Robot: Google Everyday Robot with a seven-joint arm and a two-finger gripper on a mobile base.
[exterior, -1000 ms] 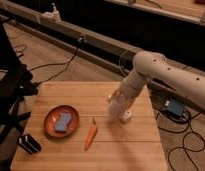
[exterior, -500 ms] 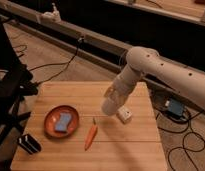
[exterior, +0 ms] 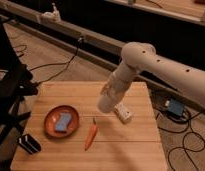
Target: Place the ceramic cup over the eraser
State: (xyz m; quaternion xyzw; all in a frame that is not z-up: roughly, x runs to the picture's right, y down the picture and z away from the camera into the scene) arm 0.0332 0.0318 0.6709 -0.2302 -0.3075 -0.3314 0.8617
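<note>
My gripper hangs over the middle of the wooden table, at the end of the white arm that reaches in from the right. It is shut on the ceramic cup, a small plain white cylinder held tilted well above the tabletop. The eraser, a small black block with pale edge lines, lies near the table's front left corner, well to the left of and below the cup. Nothing covers the eraser.
An orange plate holding a blue sponge pad sits left of centre. A carrot lies just below the gripper. A whitish oblong object rests right of the gripper. Cables cross the floor around the table.
The arm has swung left and slightly up with the cup, away from the whitish object, which stays on the table. Everything else has stayed put.
</note>
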